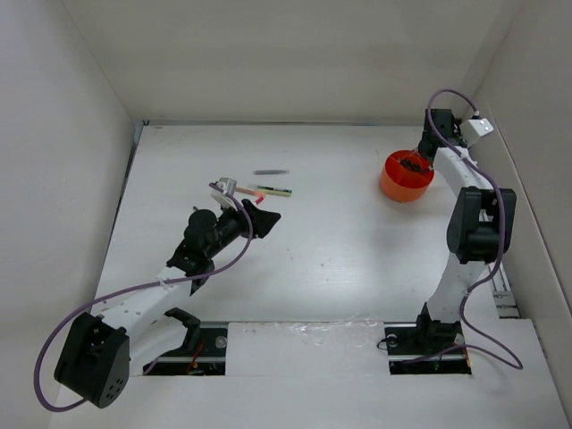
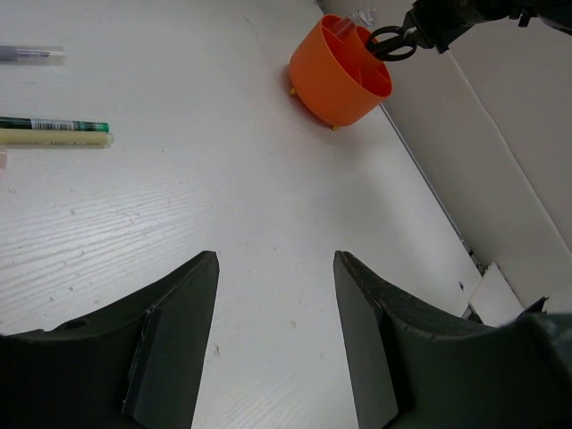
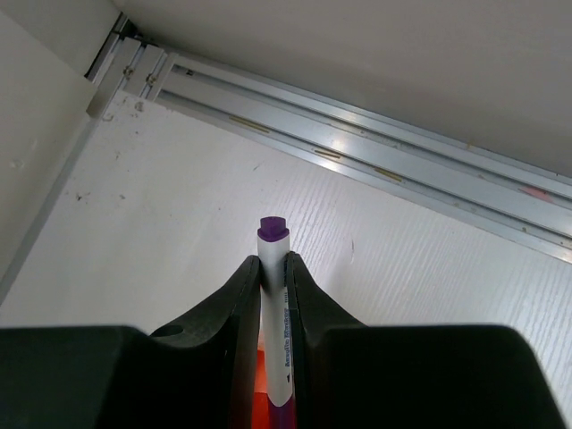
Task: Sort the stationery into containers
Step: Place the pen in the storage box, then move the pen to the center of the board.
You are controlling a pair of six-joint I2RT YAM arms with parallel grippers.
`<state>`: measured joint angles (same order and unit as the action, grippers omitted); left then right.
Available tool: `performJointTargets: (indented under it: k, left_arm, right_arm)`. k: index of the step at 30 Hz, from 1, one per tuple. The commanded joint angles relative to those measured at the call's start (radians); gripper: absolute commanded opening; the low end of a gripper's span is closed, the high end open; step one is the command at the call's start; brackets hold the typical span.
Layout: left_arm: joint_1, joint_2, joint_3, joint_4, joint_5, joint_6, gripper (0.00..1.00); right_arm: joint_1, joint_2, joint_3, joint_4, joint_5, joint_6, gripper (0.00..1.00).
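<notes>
A white, purple-capped pen [image 3: 276,344] is clamped along the right gripper [image 3: 272,264] above the round orange plastic organiser [image 1: 398,189]; the left gripper [image 2: 275,257] is held open.

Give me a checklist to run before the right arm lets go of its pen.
1. Pen held firmly: ok. The right gripper is shut on the white pen, with the purple cap past the fingertips.
2. Pen above the orange organiser: ok. The top view puts the gripper over it.
3. Which compartment lies underneath: cannot tell.
4. Left gripper out of the way: ok. It is open, empty and far from the organiser.
5. All stationery sorted: not ok. The green marker and grey pen lie on the table.
</notes>
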<state>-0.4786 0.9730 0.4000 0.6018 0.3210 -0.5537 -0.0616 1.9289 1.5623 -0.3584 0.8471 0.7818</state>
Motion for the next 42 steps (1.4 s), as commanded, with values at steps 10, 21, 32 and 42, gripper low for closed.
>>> performJointTargets:
  k: [10,21,32,42]
  left_arm:
    - [-0.006,-0.03,0.005,0.03,0.004,0.018,0.51]
    - [-0.006,-0.03,0.005,0.03,0.004,0.018,0.51]
    - [-0.006,-0.049,0.005,0.007,-0.037,0.018,0.51]
    - [-0.006,-0.215,-0.032,-0.071,-0.206,0.006,0.51]
  right_arm:
    - [0.077,0.024,0.019,0.004,0.063,0.022,0.09]
    - [0.086,-0.067,-0.001,0.022,-0.072,0.031,0.38]
    - [0.155,-0.238,-0.08,0.12,-0.241,-0.007,0.29]
    - [0.428,-0.23,-0.173,0.334,-0.78,-0.131,0.0]
